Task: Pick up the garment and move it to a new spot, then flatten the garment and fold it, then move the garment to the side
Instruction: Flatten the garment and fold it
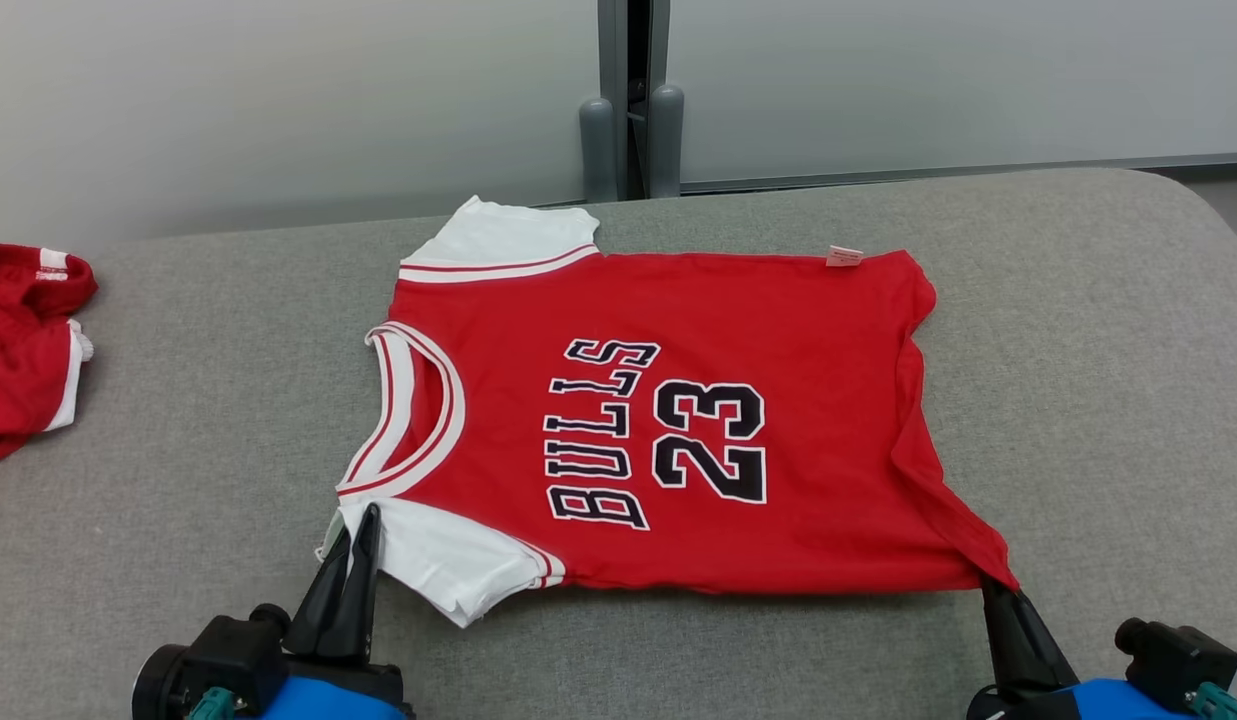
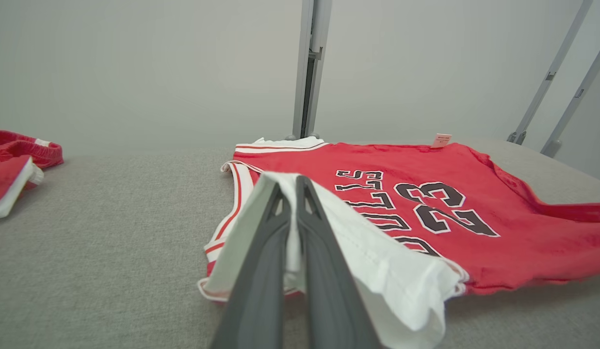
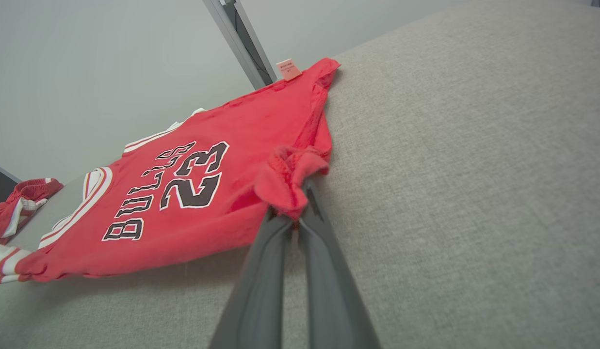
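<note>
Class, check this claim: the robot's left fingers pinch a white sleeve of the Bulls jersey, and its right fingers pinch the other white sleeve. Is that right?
Not quite. The right fingers pinch the red hem corner of the Bulls jersey, not a sleeve, as the right wrist view shows. The left fingers do pinch a white sleeve.

**"BULLS" and "23" on the jersey**

The red jersey [image 1: 668, 420] carried the word "BULLS" in black capitals edged in white across its chest. Beneath the word stood the number "23" in the same black with white edging. In the head view both ran sideways, with the tops of the characters toward the collar. A small pink tag [image 1: 844, 256] on the jersey's edge bore print too small to read.
</note>
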